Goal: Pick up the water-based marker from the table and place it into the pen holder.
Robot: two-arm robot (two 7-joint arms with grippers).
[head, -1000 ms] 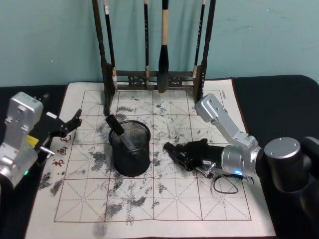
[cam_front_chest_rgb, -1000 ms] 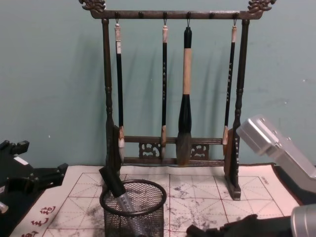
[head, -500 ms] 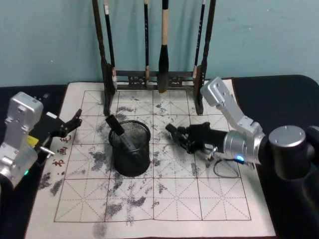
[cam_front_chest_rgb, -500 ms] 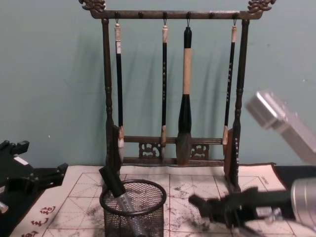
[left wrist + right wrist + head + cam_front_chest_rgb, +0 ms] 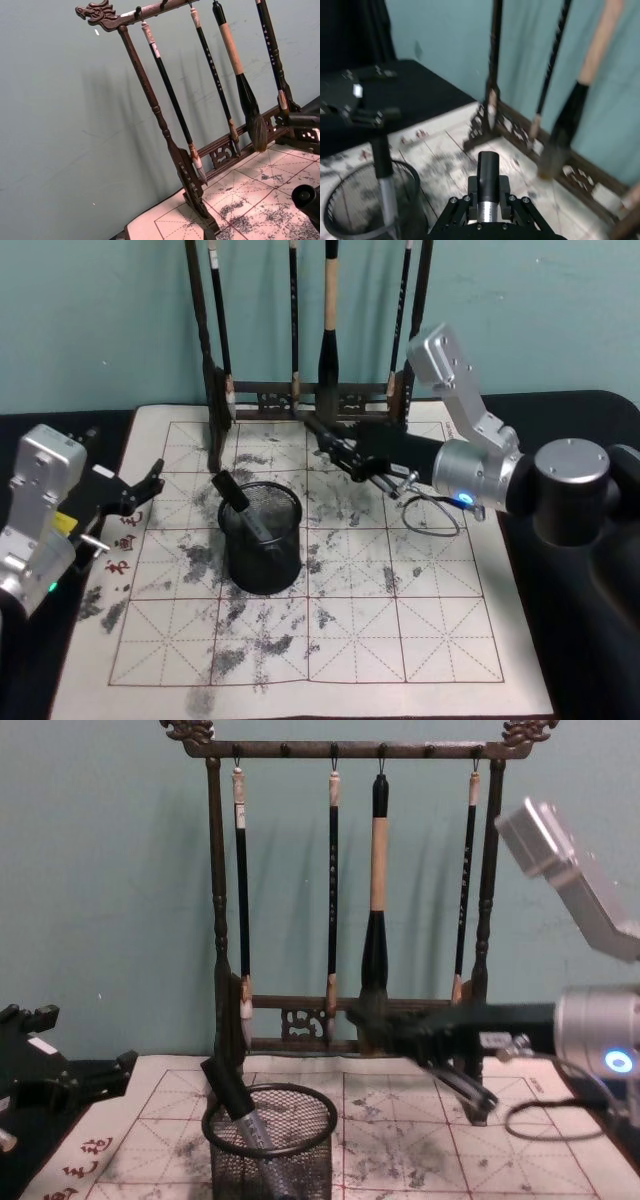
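Your pen holder [image 5: 262, 545] was black wire mesh. The table [image 5: 560, 410] was dark, its mat [image 5: 400, 630] whitish with red grid lines and grey smudges. The water-based marker [image 5: 488, 175] had a black cap and silver body.

Red characters [image 5: 127, 524] on table [image 5: 400, 640], unreadable

The head view looks down from high behind both arms onto the whole mat [image 5: 330, 640], with the mesh cup [image 5: 262, 540] in front of the left gripper [image 5: 140, 490] and the brush rack [image 5: 310, 390] just beyond the right gripper [image 5: 335, 448]. The chest view sits lower, facing level across the mat's far part, and shares that cup and rack side-on. The left wrist view tilts up at the rack from near, while the right wrist view looks close along the marker [image 5: 488, 172] clamped in its own gripper, toward the cup below and the rack's foot ahead.
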